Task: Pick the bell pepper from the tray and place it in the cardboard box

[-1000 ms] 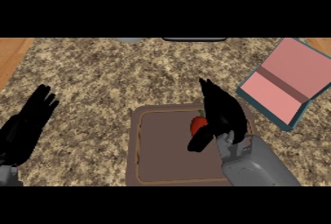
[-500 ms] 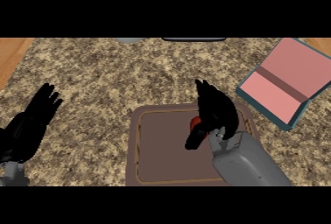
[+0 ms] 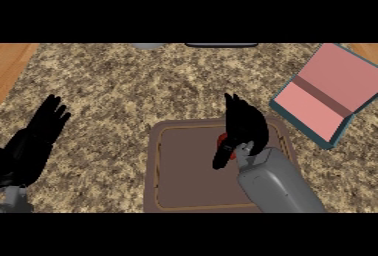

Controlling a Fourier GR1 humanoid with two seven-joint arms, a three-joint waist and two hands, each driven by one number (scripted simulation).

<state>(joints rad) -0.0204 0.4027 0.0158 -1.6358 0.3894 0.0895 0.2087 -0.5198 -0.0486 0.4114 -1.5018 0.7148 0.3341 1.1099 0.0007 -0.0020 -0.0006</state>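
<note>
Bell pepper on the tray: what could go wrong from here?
1. The right robot hand covers most of the bell pepper; only a red sliver shows beside the thumb, so a closing grasp may catch it off-centre and let it slip.
2. The pepper lies near the tray rim's far side; a nudge might roll it onto the counter.
3. The cardboard box sits tilted to the right, so the placement could hit its wall.

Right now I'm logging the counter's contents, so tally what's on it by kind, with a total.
Tray, brown: 1
Bell pepper, red, mostly hidden under the right hand: 1
Cardboard box, open, pink inside with teal walls: 1
Items cut off at the far edge, a grey one and a dark one, kind unclear: 2
Total: 5
</note>
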